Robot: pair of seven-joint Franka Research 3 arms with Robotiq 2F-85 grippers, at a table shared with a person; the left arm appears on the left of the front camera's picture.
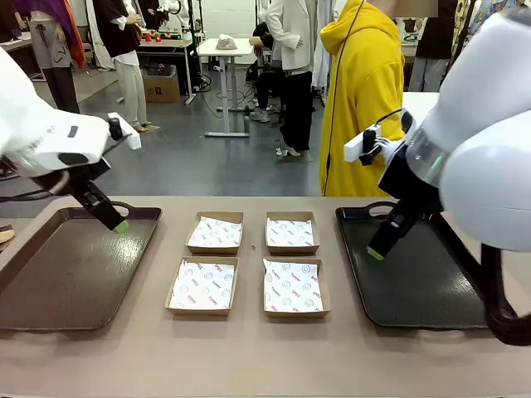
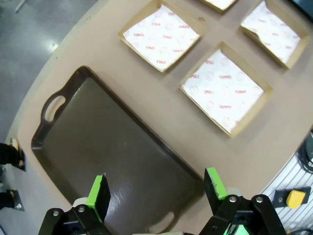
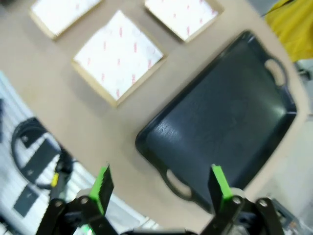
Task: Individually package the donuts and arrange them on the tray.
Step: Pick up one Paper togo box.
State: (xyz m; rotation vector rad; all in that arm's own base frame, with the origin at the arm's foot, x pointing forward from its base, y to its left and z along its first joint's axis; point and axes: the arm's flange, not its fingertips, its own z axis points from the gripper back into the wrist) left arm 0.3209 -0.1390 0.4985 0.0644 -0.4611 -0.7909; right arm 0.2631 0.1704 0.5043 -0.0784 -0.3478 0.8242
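Observation:
The donuts are out of view. A dark brown tray (image 1: pixel 58 274) lies at the table's left and a black tray (image 1: pixel 415 282) at its right, both bare. My left gripper (image 1: pixel 116 220) hovers over the brown tray's far right corner. In the left wrist view it (image 2: pixel 156 188) stands open above that tray (image 2: pixel 107 142), nothing between its green pads. My right gripper (image 1: pixel 375 253) hangs over the black tray's left part. In the right wrist view it (image 3: pixel 159 183) is open above the tray's near handle (image 3: pixel 178 183).
Four shallow cardboard boxes lined with printed white paper sit in a square between the trays: far left (image 1: pixel 215 232), far right (image 1: pixel 291 232), near left (image 1: pixel 202 284), near right (image 1: pixel 293 287). A person in a yellow hoodie (image 1: pixel 365 99) stands at the far side.

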